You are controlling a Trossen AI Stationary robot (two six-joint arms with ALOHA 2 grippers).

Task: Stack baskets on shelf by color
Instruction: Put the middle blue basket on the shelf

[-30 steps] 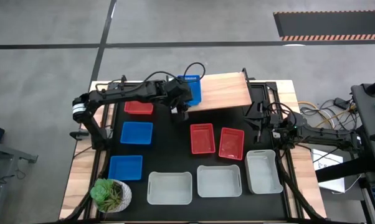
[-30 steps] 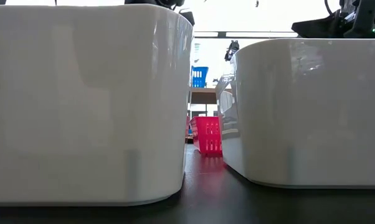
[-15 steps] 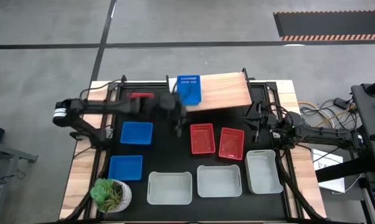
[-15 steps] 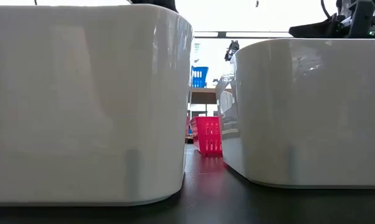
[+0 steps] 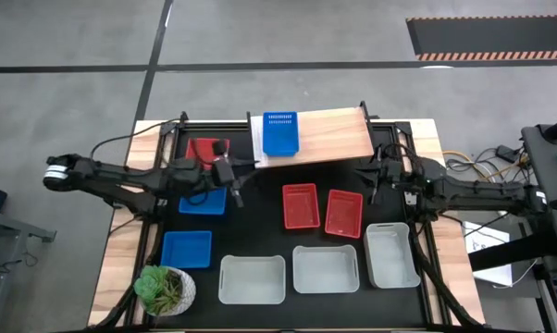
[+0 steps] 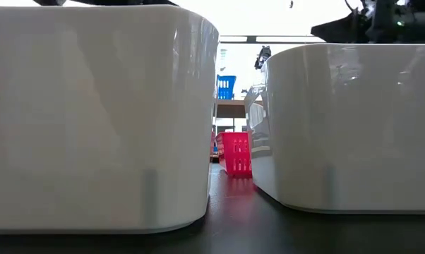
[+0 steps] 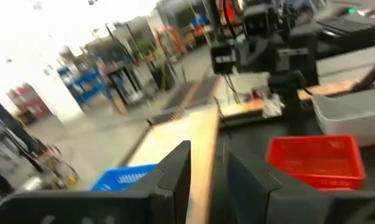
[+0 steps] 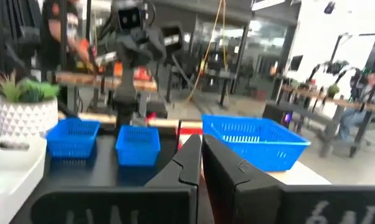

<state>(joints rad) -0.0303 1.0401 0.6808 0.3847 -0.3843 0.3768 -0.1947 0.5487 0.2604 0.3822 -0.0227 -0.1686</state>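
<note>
A blue basket (image 5: 280, 132) stands on the left end of the light-wood shelf (image 5: 329, 135); it also shows in the low view (image 6: 226, 87) and the right wrist view (image 8: 256, 142). My left gripper (image 5: 230, 181) is open and empty, above the table between the shelf and a blue basket (image 5: 203, 200) that lies partly under its arm. A red basket (image 5: 203, 149) lies at the far left. Two red baskets (image 5: 300, 205) (image 5: 343, 213) lie mid-table. My right gripper (image 5: 376, 176) is shut and empty, right of the shelf's near corner.
A third blue basket (image 5: 186, 249) and a potted plant (image 5: 164, 289) are at the near left. Three white baskets (image 5: 252, 278) (image 5: 325, 269) (image 5: 391, 254) line the near edge and fill the low view (image 6: 99, 113). A person shows in the room behind (image 8: 56, 25).
My left gripper has drawn back from the blue basket on the shelf, going toward the table's left and near edges. The blue basket stays on the shelf's left end. My right gripper has moved a little toward the far edge.
</note>
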